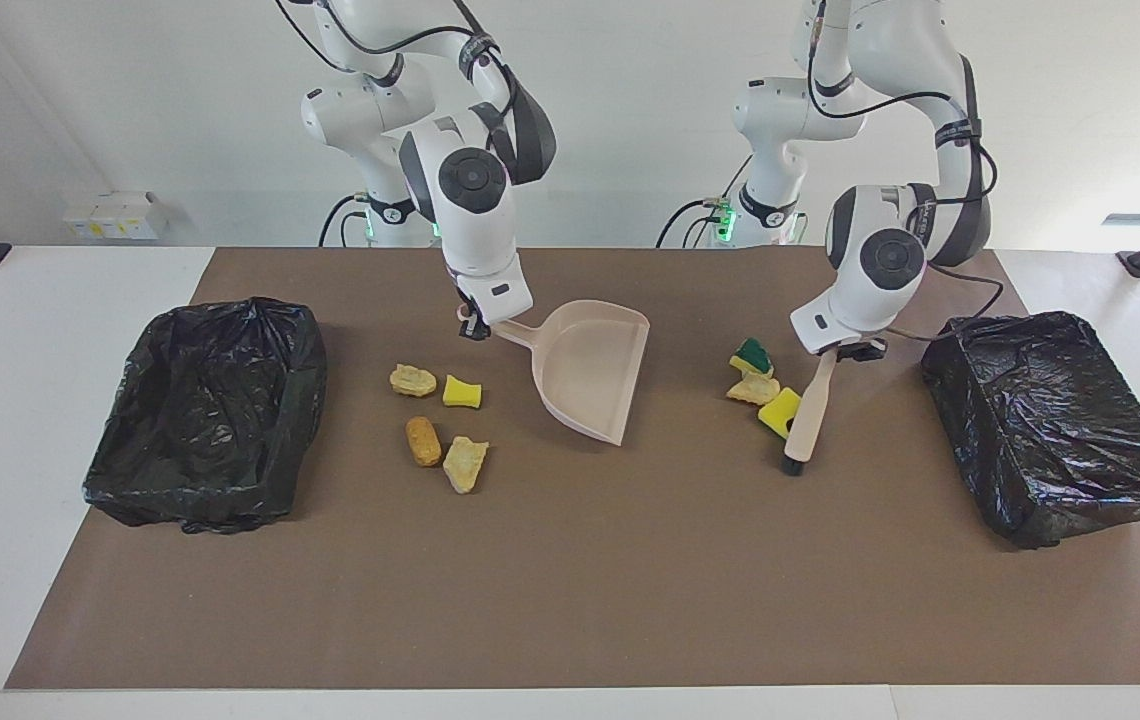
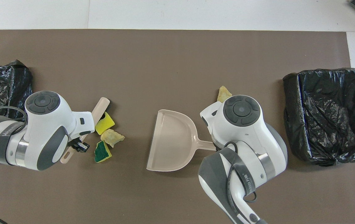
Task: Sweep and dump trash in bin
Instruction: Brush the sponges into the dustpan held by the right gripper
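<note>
We read this as the start of the sweep step — both tools are gripped, nothing is in the pan yet. The right hand [image 1: 475,325] is clamped on the handle of the dustpan [image 1: 595,365], which is held up mid-bench over the brown mat [image 1: 570,560]. The left hand [image 1: 855,350] is clamped on the handle of the brush [image 1: 810,415], bristle end down on the mat. The trash [image 1: 758,385] sits in two clusters: three scraps just beside the brush, four [image 1: 435,425] beside the dustpan, toward the right arm's bin [image 1: 210,410]. Next move, we judge — bring the pan mouth up to the brush-side scraps and sweep them in, then tip into a bin; the second bin [image 1: 1055,425] is close.
</note>
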{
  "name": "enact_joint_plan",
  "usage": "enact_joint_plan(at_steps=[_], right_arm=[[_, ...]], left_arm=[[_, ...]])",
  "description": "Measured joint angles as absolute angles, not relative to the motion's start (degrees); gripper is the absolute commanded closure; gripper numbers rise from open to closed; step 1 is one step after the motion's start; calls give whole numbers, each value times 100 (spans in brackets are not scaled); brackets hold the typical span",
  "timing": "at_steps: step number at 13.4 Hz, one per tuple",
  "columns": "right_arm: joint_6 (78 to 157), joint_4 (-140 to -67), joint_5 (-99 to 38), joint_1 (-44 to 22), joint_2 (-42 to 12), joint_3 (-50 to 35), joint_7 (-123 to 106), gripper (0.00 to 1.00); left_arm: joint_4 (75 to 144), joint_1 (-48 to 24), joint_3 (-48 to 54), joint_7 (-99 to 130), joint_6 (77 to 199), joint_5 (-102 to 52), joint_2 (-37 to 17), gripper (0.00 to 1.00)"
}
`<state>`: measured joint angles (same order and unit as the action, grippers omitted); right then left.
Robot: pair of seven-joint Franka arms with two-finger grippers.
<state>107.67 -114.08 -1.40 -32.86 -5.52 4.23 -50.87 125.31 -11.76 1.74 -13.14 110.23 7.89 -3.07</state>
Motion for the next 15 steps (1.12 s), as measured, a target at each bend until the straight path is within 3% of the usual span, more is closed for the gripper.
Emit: enact_joint_plan(at_steps=[4,7,12,15], right_arm=[[11495,-11728,46,-3405,-591,416,-5477,100],[11559,-11781,73,-3565,-624,411,-5485,100],[11747,-11792,73,-3829,-732,407,-5095,100],[11789,-11792,73,-3920,-761,408,-4934,100]], left_arm=[[12405,-883,15,102,10469,535,-143,100],[12547,-767,14,429,10052,422,54,100],[14290,-981,118,662,11214,-41,1022,100],[14605,-1423,129,1002,11524,-690,1245,100]])
